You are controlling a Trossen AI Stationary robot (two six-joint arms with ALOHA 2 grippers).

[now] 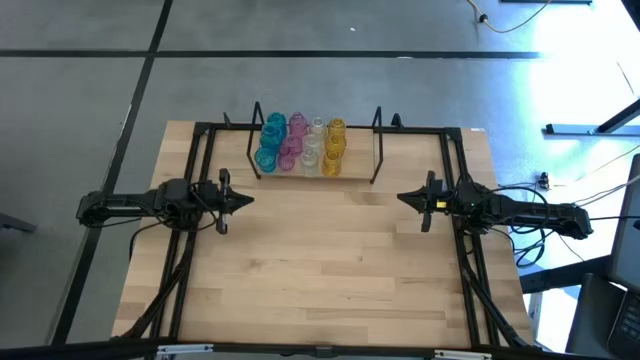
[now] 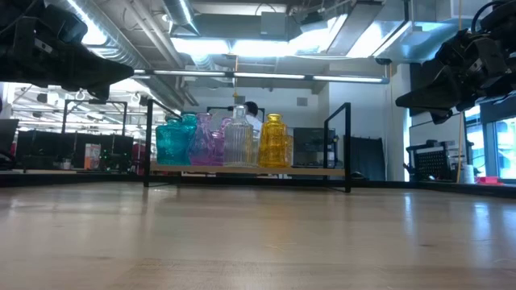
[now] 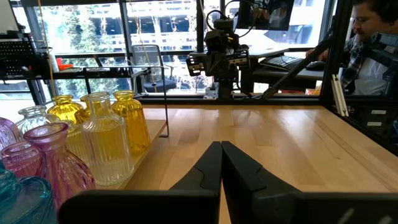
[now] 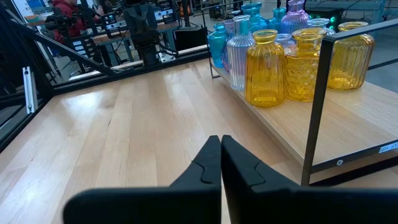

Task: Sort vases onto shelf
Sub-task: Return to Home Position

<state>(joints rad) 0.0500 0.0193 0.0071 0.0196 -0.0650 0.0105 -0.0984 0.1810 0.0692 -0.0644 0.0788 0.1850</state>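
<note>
Several small glass vases stand in rows on the left part of the low wood shelf (image 1: 350, 160) at the table's far edge: teal (image 1: 270, 145), pink (image 1: 295, 140), clear (image 1: 313, 145) and yellow (image 1: 334, 145). The low view shows them upright on the plank, teal (image 2: 173, 141) to yellow (image 2: 274, 141). My left gripper (image 1: 248, 199) hovers shut at the table's left, pointing right. At the table's right my right gripper (image 1: 403, 197) hovers shut, pointing left. Both stay well short of the shelf and hold nothing.
The shelf's right end (image 4: 360, 118) is bare plank between black wire end frames (image 1: 378, 140). A black frame (image 1: 200, 135) runs around the tabletop. Open wood lies between the two grippers and toward the near edge. A person (image 3: 373, 43) sits beyond the table's right side.
</note>
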